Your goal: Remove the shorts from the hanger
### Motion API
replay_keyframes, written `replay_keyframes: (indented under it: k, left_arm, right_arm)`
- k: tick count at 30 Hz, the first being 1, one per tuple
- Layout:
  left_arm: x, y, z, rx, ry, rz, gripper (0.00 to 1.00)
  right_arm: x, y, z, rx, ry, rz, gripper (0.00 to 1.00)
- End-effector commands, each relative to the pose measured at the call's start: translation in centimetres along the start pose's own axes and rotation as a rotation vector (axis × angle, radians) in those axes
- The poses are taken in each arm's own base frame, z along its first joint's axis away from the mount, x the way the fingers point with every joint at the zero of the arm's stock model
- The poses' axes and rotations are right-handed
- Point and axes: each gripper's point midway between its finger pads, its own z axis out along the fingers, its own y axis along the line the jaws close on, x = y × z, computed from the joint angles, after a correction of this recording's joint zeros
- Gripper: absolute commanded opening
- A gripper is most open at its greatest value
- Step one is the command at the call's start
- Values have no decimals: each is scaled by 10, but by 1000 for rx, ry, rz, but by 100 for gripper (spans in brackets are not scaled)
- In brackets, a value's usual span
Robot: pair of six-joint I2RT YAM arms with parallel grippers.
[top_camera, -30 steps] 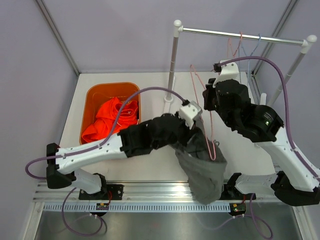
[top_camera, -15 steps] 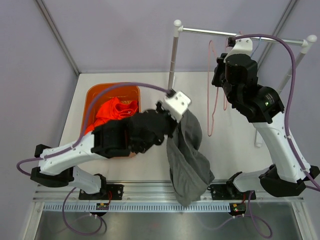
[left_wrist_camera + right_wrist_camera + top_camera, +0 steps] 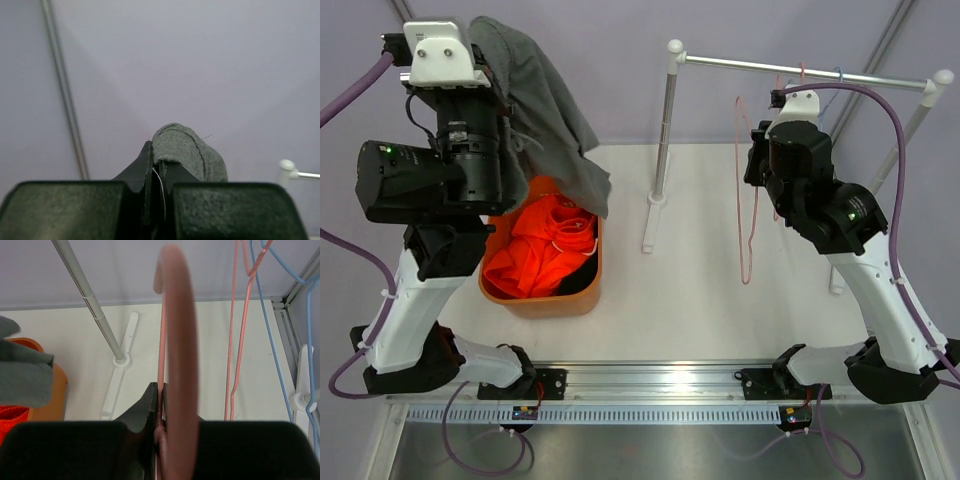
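The grey shorts (image 3: pixel 545 110) hang from my left gripper (image 3: pixel 156 162), which is shut on a fold of the grey shorts (image 3: pixel 186 150), high above the orange bin (image 3: pixel 500 200). Their lower edge dangles over the bin's back right corner. The orange shorts (image 3: pixel 542 248) lie crumpled inside the bin. My right gripper (image 3: pixel 161 395) is shut on the pink wire hanger (image 3: pixel 177 340), which is bare. In the top view that hanger (image 3: pixel 747 215) hangs down just left of the right wrist, below the metal rail (image 3: pixel 750 66).
The rail stands on white posts (image 3: pixel 665 130) with feet on the table, one at centre and one at the right. Another pink hanger (image 3: pixel 239 325) and a blue one (image 3: pixel 272 340) hang from the rail beside my right gripper. Purple walls enclose the table.
The left arm swung from the table's front centre up and left, carrying the grey shorts above the bin. The right arm lifted the bare pink hanger up towards the rail.
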Motion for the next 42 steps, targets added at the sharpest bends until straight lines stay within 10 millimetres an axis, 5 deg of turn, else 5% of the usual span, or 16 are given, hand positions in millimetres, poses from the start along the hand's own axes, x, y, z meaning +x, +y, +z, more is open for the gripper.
replay_keyframes:
  k: [1, 10, 17, 25, 26, 28, 29, 33, 37, 41, 42]
  left_arm:
    - [-13, 32, 3, -90, -94, -8, 0]
    - [109, -3, -13, 1, 96, -29, 0]
    - [205, -3, -14, -62, 321, -29, 0]
    - [337, 45, -49, -257, 637, -325, 0]
    - [365, 68, -62, -316, 684, -348, 1]
    - [391, 65, -71, -280, 720, -532, 4]
    - [426, 85, -93, -345, 774, -566, 4]
    - [474, 108, -127, -443, 840, -723, 4]
    - [493, 110, -138, -475, 890, -767, 3]
    - [488, 112, -138, -488, 892, -759, 27]
    - [486, 112, -138, -481, 893, -757, 43]
  right_arm:
    - [-15, -1, -7, -27, -65, 23, 0]
    - [-7, -2, -7, -30, -54, 16, 0]
    - [-1, -5, -10, -31, -46, 20, 0]
    - [5, -8, -9, -17, -28, 8, 0]
    - [5, -10, -9, -14, -28, 10, 0]
    - [5, -11, -12, -16, -31, 15, 0]
    - [5, -12, -12, -19, -29, 14, 0]
    - [5, -13, -17, -25, -27, 22, 0]
    - [9, -16, -18, -18, -19, 24, 0]
    - [14, -16, -17, -17, -2, 17, 0]
    - [15, -16, -16, -16, 2, 16, 0]
